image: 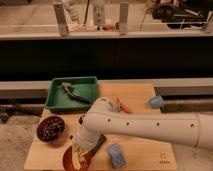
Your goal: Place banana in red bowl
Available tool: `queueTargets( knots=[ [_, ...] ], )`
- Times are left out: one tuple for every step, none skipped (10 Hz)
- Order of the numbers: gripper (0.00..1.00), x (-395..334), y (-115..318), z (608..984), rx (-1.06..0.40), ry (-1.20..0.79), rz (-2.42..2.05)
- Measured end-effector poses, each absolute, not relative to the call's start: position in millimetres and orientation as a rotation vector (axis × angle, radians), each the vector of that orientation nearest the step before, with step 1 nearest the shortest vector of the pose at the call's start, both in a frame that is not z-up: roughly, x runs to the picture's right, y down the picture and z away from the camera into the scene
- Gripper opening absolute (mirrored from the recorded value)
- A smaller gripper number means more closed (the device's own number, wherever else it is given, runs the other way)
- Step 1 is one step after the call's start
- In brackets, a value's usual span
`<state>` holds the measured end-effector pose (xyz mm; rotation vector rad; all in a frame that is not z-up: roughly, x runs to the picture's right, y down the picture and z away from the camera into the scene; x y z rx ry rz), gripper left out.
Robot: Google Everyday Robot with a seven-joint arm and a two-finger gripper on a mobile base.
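The gripper (82, 151) hangs at the near left corner of the table (145, 156), at the end of the white arm that reaches in from the right. It sits right over the red bowl (67, 160) and hides most of it. How far the gripper is open cannot be told. A pale yellow-tan shape at its tip appears to be above the inside of the bowl, but whether it is the banana or the gripper's own fingers is hard to read. What matters for the coming move is that the gripper is over the bowl. The blue block (116, 154) lies just right of the bowl. The berry bowl (50, 128) stands farther back on the left.
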<state>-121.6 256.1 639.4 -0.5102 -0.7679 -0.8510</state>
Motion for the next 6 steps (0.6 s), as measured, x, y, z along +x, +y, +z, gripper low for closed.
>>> queueTargets(
  knots=[
    [0.67,-123.8,258.8,648.3,-0.523,-0.751,-0.853],
    [0.74,-124.8,260.3,655.2,-0.531,-0.743,-0.853],
    [0.80,-122.1,260.5,664.6,-0.542,-0.736,-0.837],
    [0.80,-121.1,257.3,670.5,-0.551,-0.727,-0.817],
    [0.80,-121.3,254.6,675.9,-0.565,-0.717,-0.794],
    [0.80,-119.5,251.3,682.3,-0.580,-0.704,-0.770]
  ],
)
